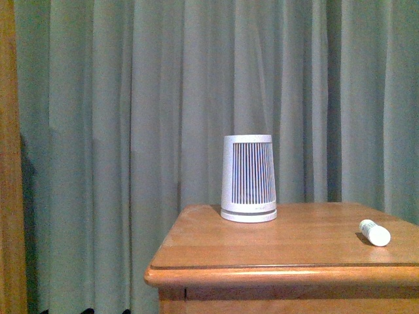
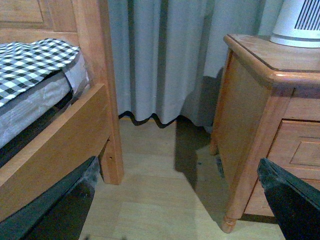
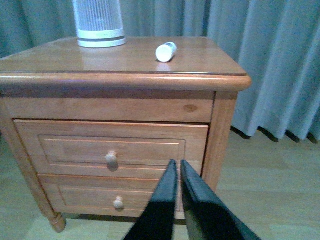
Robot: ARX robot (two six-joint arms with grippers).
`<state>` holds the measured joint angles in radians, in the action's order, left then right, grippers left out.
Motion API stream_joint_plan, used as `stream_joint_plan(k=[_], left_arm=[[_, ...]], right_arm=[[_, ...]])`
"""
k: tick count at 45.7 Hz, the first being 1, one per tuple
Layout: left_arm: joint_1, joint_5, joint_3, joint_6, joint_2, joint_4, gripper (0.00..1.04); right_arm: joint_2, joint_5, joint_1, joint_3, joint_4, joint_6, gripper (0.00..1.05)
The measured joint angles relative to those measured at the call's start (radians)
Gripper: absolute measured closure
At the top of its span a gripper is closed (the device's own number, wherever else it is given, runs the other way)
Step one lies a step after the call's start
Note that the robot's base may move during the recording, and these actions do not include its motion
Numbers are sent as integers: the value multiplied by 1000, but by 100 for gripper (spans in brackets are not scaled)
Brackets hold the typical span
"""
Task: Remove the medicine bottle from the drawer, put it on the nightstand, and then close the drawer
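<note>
One medicine bottle [image 1: 374,232] lies on its side on the nightstand [image 1: 262,252], and the drawer [image 3: 112,150] sits flush in its front.

In the front view the bottle rests at the lower right of the frame, well apart from the white slatted device [image 1: 248,178] standing upright near the middle, with the pale curtain [image 1: 131,98] behind both. In the right wrist view the bottle appears at the upper middle, cap end toward the camera, just beside the device; the drawer's round knob [image 3: 111,159] sits left of centre, above the lower drawer [image 3: 107,197]. The right gripper [image 3: 177,167] holds nothing, its two dark fingers pressed nearly together in front of the drawers. The left gripper [image 2: 175,200] is spread wide (one finger at each lower corner) over the wooden floor [image 2: 150,200], between the bed frame [image 2: 75,135] and the nightstand's side.
</note>
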<state>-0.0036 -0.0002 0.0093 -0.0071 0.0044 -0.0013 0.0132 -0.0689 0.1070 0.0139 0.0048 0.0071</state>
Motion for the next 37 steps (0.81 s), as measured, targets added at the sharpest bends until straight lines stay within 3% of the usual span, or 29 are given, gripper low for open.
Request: stream_joint_plan(k=[5,32,37], left_arm=[[0,0,0,0,0,0,7],[0,0,0,0,0,0,7],[0,0,0,0,0,0,7]], right_arm=[[-6,55,-94,0,-2,-3,102],[-7,65,-103,0,-3,-3,102],[-7,65,-103,0,-3,-4,84]])
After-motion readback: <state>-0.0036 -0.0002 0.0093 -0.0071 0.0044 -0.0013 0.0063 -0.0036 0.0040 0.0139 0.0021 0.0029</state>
